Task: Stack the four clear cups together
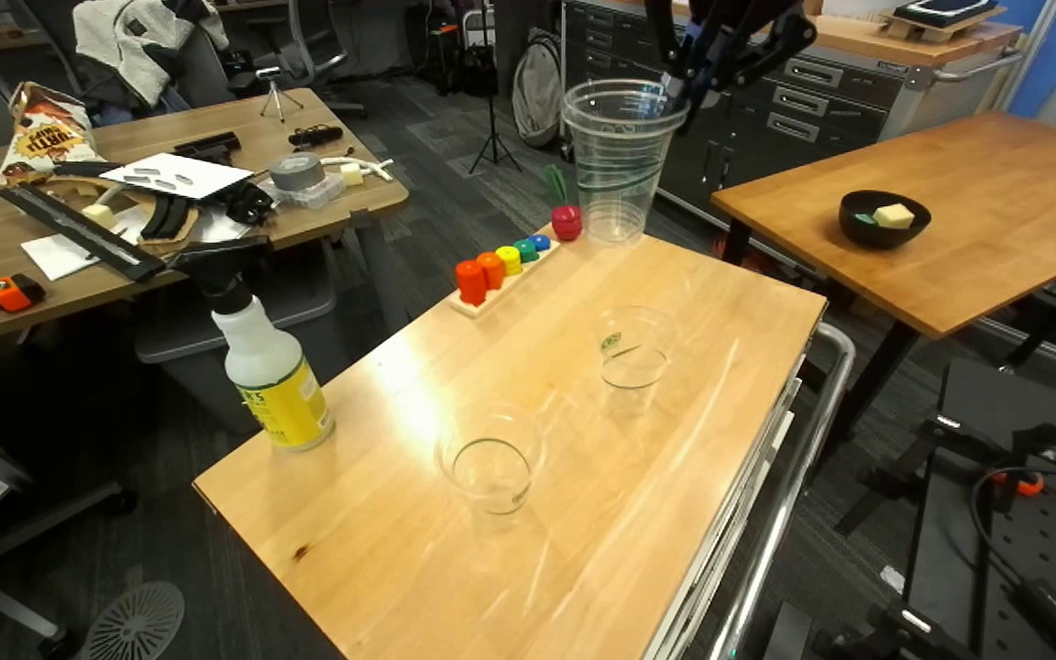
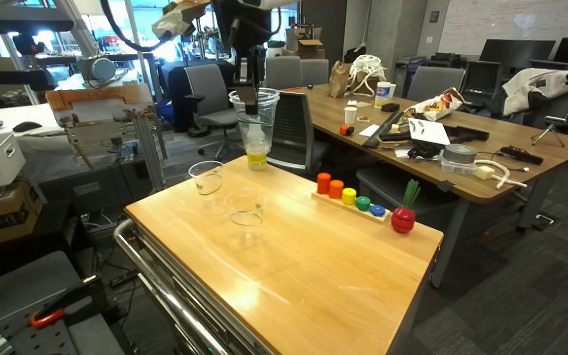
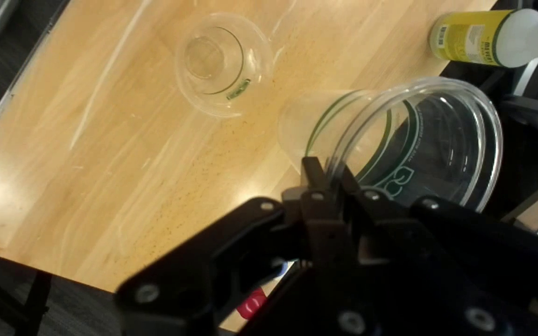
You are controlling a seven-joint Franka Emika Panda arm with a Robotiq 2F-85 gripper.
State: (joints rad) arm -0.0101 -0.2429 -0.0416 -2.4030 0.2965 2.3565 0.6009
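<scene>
My gripper (image 3: pixel 329 169) is shut on the rim of a nested set of clear cups (image 3: pixel 404 140), one finger inside the wall and one outside. Two rims show close together, so at least two cups seem nested. In both exterior views this set (image 1: pixel 621 165) (image 2: pixel 257 123) hangs nearly upright above the table, below the gripper (image 2: pixel 250 106). Two single clear cups stand upright and apart on the wood: one cup (image 1: pixel 635 353) and another cup (image 1: pixel 491 458), with open rims upward. Only one standing cup (image 3: pixel 224 65) appears in the wrist view.
A spray bottle with yellow label (image 1: pixel 285 394) stands at one table edge. Along a long side lies a wooden board of coloured pegs (image 2: pixel 348 199), beside a red toy radish (image 2: pixel 403 219). A metal rail (image 1: pixel 803 513) runs along the opposite side of the wooden table (image 1: pixel 381 532).
</scene>
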